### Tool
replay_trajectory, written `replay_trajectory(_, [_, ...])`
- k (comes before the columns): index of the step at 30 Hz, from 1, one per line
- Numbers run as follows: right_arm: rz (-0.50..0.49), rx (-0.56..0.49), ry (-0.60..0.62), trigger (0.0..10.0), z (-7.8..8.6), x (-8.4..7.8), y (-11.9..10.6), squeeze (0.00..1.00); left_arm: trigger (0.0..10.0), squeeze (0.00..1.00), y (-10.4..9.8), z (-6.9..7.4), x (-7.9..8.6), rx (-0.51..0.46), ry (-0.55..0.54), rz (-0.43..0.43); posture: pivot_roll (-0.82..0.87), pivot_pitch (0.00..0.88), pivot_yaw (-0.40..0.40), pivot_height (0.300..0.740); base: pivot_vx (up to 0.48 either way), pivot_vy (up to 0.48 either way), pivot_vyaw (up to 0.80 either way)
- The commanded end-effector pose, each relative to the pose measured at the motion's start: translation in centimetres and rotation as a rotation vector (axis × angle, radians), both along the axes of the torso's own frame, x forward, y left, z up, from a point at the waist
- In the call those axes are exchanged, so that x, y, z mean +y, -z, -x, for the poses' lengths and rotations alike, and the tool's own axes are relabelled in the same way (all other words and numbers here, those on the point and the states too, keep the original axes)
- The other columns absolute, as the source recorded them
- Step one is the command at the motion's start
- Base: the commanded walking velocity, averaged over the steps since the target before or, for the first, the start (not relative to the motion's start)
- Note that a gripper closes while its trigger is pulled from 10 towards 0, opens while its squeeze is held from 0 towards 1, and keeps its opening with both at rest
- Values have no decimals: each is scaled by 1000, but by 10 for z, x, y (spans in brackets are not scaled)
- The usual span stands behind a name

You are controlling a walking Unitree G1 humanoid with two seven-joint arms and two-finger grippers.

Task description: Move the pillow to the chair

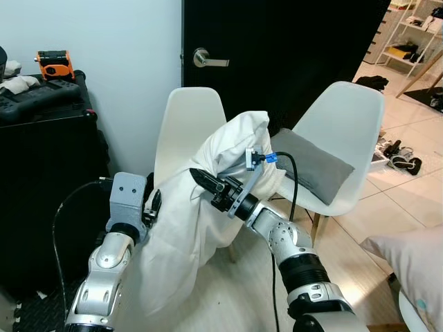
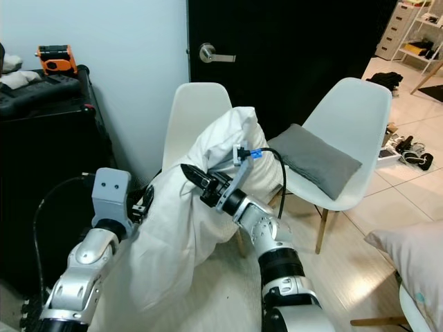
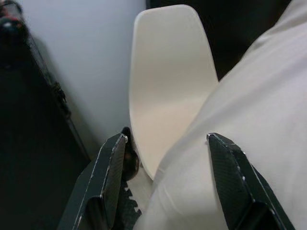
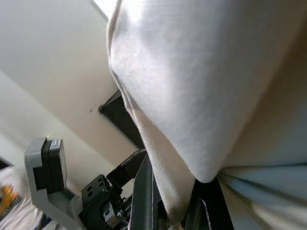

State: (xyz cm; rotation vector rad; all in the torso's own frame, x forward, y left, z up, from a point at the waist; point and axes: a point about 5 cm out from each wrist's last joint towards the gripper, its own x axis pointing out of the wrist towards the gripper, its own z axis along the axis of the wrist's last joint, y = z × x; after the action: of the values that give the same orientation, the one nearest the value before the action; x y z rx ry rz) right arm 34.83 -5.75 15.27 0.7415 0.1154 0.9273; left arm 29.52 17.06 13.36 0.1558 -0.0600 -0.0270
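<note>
i'm holding the white pillow (image 1: 208, 200) up before the near chair (image 1: 187, 124), hiding its seat, right gripper (image 1: 202, 181) pinching a fold, left gripper (image 3: 165, 182) spread wide against its side.

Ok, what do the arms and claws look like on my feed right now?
Both arms are silver metal with black joint rings. The left arm carries a grey box-shaped wrist housing and a black cable looping beside it. The right arm has a black cable with a blue connector at the wrist. Left claw and right claw each have two long black fingers.
</note>
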Motion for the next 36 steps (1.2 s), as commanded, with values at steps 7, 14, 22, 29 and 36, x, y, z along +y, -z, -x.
replay_trajectory(7, [-114,-44,113,10000,-13,-16,-23,0,10000,0,-5,-1,0,-19,14,1,4,0,-94,740,461,0,0])
replay_trajectory(14, [-99,-28,146,10000,-16,-16,-21,0,10000,0,-8,-2,-1,-27,21,-11,3,0,-91,740,460,0,-447])
replay_trajectory(22, [-103,-32,149,10000,-16,-16,-21,0,10000,0,-10,-3,-3,-36,26,-17,2,0,-89,740,455,0,0])
replay_trajectory(29, [-101,-35,148,10000,-17,-15,-21,0,10000,0,-12,-5,-5,-43,30,-18,-1,0,-89,740,453,0,0])
replay_trajectory(36, [-109,-38,147,10000,-17,-16,-22,0,10000,0,-13,-4,-6,-49,30,-16,1,0,-93,740,451,0,0])
